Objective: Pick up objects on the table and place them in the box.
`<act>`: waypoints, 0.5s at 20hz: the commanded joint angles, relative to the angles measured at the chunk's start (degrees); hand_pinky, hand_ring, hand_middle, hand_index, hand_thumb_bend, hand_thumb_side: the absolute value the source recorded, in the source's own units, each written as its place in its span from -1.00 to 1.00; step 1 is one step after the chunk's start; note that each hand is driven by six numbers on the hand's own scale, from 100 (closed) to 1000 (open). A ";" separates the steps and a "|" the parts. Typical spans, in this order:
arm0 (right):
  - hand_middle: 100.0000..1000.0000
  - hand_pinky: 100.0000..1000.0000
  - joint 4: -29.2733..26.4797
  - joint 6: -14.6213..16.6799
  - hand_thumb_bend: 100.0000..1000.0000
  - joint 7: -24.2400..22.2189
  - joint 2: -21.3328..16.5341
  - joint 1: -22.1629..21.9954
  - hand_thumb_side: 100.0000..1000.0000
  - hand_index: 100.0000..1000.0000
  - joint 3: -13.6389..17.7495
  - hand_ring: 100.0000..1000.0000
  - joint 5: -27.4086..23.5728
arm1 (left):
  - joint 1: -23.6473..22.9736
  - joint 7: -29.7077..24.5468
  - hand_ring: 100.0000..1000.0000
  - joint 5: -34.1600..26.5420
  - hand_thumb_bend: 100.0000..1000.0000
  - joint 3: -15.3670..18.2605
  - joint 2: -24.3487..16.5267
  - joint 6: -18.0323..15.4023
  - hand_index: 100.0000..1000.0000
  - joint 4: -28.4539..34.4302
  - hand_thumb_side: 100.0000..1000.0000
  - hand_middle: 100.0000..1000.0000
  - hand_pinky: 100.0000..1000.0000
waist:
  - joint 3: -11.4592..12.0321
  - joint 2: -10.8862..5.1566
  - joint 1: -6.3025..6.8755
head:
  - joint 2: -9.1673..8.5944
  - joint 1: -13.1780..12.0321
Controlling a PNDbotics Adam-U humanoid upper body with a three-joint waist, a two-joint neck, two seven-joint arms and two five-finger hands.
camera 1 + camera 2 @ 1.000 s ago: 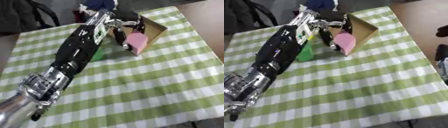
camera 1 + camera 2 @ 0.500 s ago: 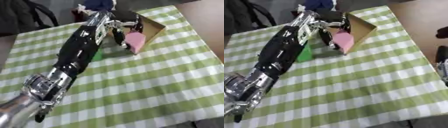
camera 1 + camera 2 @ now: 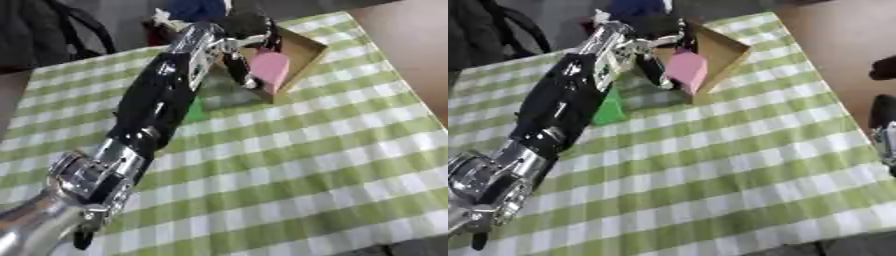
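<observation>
Left arm stretched across the green-checked desk (image 3: 315, 150) toward the far edge. Left hand (image 3: 651, 57) sits at the open cardboard box (image 3: 721, 49), fingers curled down against a pink object (image 3: 686, 71) at the box's near rim; can't tell whether it's actually pinched. Green object (image 3: 608, 109) on the desk beside the forearm, partly hidden. Right hand (image 3: 883, 125) shows at the right edge, blurred, fingers unreadable.
</observation>
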State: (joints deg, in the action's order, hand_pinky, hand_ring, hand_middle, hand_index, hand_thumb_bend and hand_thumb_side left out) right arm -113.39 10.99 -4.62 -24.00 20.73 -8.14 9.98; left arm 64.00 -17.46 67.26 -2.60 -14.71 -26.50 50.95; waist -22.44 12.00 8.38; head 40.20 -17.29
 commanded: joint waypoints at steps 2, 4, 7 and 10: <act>0.32 0.65 -1.20 0.08 -1.00 -0.35 -0.36 0.99 -0.35 0.90 0.00 0.40 -0.27 | 1.67 2.51 0.07 0.99 -0.32 1.29 -1.66 1.32 0.21 -0.14 -0.94 -0.11 0.42 | -0.26 -0.85 -0.63 | -0.69 -0.40; 0.32 0.65 -1.20 0.10 -1.00 -0.45 -0.32 1.10 -0.35 0.90 -0.06 0.40 -0.28 | 1.55 3.22 0.08 1.71 -0.31 1.45 -1.61 1.70 0.22 -0.91 -0.95 -0.10 0.42 | -0.43 -0.69 -0.57 | -0.91 -0.45; 0.32 0.65 -1.20 0.12 -1.00 -0.47 -0.29 1.19 -0.34 0.90 -0.07 0.40 -0.26 | 1.38 4.08 0.09 2.61 -0.30 1.63 -1.54 1.84 0.23 -2.07 -0.95 -0.09 0.42 | -0.57 -0.46 -0.49 | -1.09 -0.48; 0.32 0.65 -1.20 0.11 -1.00 -0.49 -0.24 1.20 -0.34 0.90 -0.09 0.39 -0.19 | 1.25 5.30 0.10 3.04 -0.29 1.63 -1.37 1.45 0.24 -2.88 -0.94 -0.08 0.41 | -0.70 -0.25 -0.35 | -1.24 -0.43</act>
State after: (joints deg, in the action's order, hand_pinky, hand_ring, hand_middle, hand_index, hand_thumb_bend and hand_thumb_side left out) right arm -113.39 11.06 -5.01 -23.94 21.17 -8.47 9.98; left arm 64.08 -12.87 69.99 -1.54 -14.75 -24.96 47.77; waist -23.12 12.58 8.47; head 39.67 -17.52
